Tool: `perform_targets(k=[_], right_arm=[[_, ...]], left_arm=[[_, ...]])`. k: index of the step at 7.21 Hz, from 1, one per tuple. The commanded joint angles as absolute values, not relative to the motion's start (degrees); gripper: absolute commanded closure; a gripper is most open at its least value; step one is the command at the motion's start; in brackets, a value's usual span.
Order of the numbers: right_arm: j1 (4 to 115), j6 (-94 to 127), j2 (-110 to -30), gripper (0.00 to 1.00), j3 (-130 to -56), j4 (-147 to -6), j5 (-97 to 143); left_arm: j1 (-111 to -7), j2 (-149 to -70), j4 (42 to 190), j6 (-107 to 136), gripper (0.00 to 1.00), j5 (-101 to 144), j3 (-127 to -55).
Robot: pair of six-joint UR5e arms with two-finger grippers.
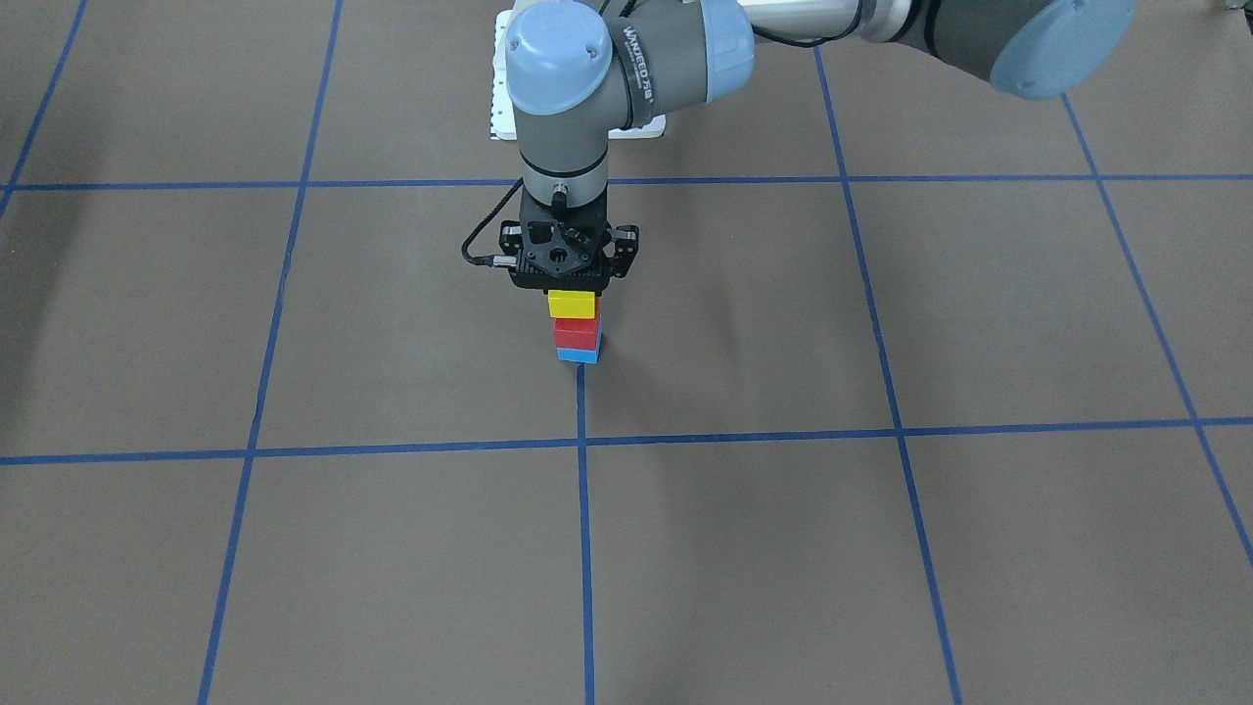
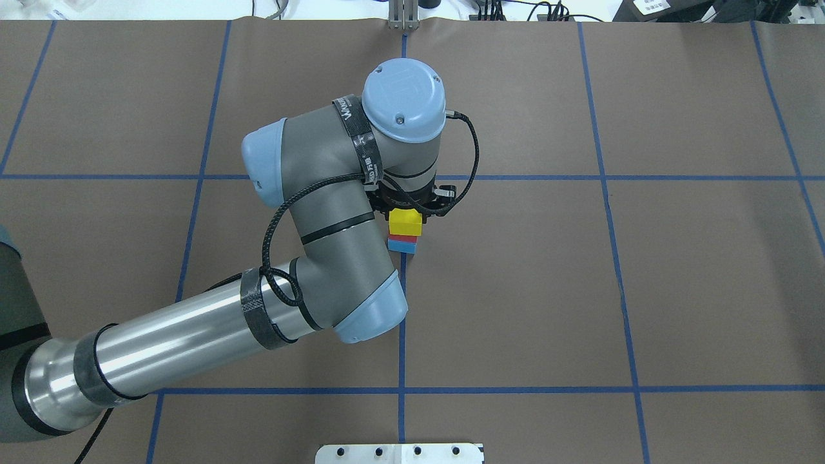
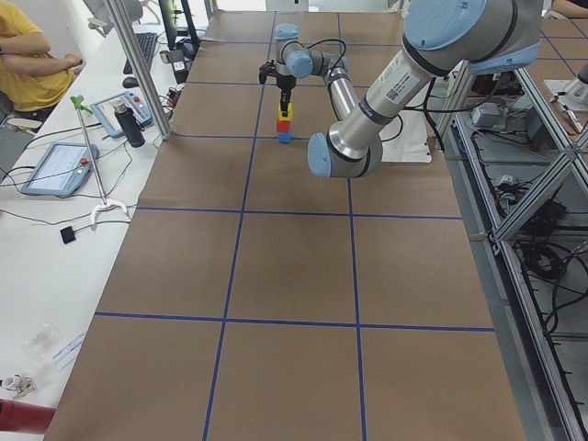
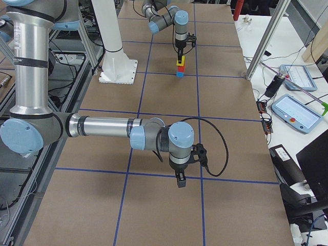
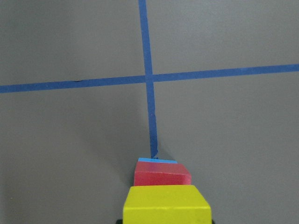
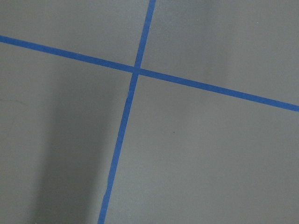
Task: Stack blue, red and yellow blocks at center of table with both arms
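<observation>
The left gripper [image 1: 573,290] sat on the yellow block [image 1: 572,305] and held it. The blue block [image 1: 578,355] showed under the red block [image 1: 576,334]. The right gripper [image 4: 179,182] was unreadable.

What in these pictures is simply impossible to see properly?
Blue block: left wrist view, red block covers all but a sliver.
Right gripper: right side view only, its fingers out of frame elsewhere.

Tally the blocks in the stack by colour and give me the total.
yellow rectangular block: 1
red rectangular block: 1
blue rectangular block: 1
Total: 3
</observation>
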State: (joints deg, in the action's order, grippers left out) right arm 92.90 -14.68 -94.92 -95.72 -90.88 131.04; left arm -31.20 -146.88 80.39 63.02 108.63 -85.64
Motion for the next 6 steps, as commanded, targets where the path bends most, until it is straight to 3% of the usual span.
perform_targets(k=[1,5,6], right_arm=[[92.90,-14.68,-94.92,0.00,-95.71,-90.88,131.04],[92.90,-14.68,-94.83,0.00,-95.71,-90.88,131.04],[92.90,-14.68,-94.83,0.00,-95.71,-90.88,131.04]], left_arm=[[-31.11,-147.04,80.42,63.02,0.34,108.63,-85.34],[-31.46,-147.30,80.33,61.52,0.33,108.63,-84.90],[-31.73,-147.30,80.42,61.09,0.00,108.63,-85.60]])
